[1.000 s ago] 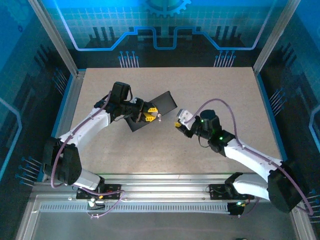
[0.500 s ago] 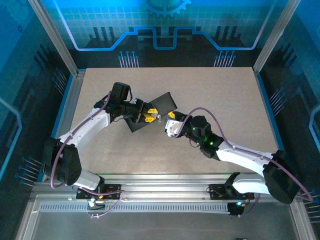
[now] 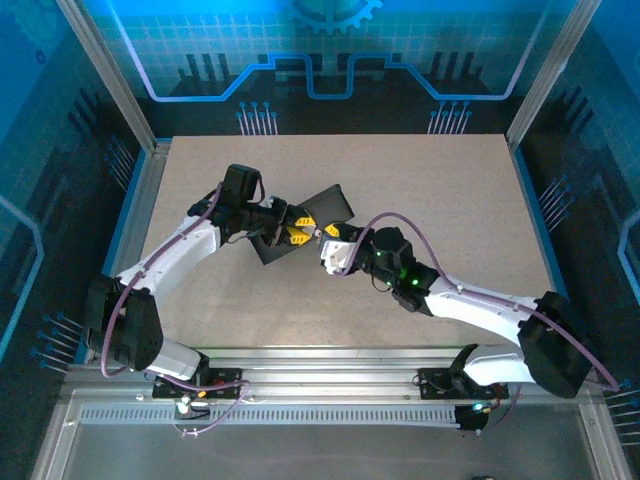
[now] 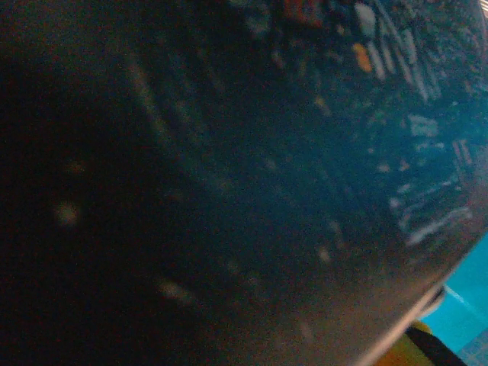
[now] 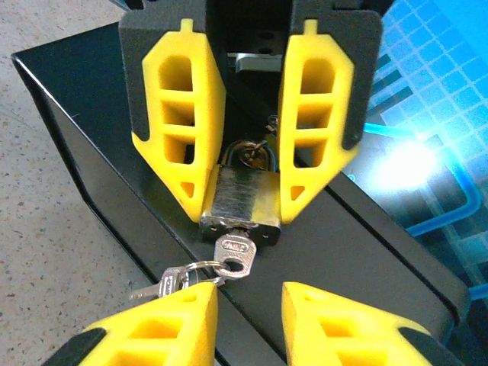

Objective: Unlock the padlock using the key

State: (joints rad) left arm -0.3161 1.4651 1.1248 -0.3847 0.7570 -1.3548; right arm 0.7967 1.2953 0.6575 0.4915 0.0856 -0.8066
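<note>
Left claw is pinching the padlock by its two sides, keyhole end turned toward the right wrist camera, just above the dark box. The key sits in the keyhole with only its head showing. A ring hangs from the head, with a spare key lying off to the side.

Right claw is spread, with nothing between its fingers. The key head lies just beyond the gap, and the ring is up against one fingertip.

Several things could go wrong from here, as I judge it:
- If the right claw closes as it is lined up, it may catch the ring or spare key rather than the flat head. The twist would then slip or drag the key out.
- A grip on the edge of the head could bend the thin key.
- The padlock is held only by its sides. A turn of the key might spin the body in the left claw instead of working the lock.
- Pushing in too far could knock the padlock loose onto the box or counter.

An oval maker's stamp is pressed into the key head, but its letters are too small to read with any certainty. No writing can be made out on the padlock body.
</note>
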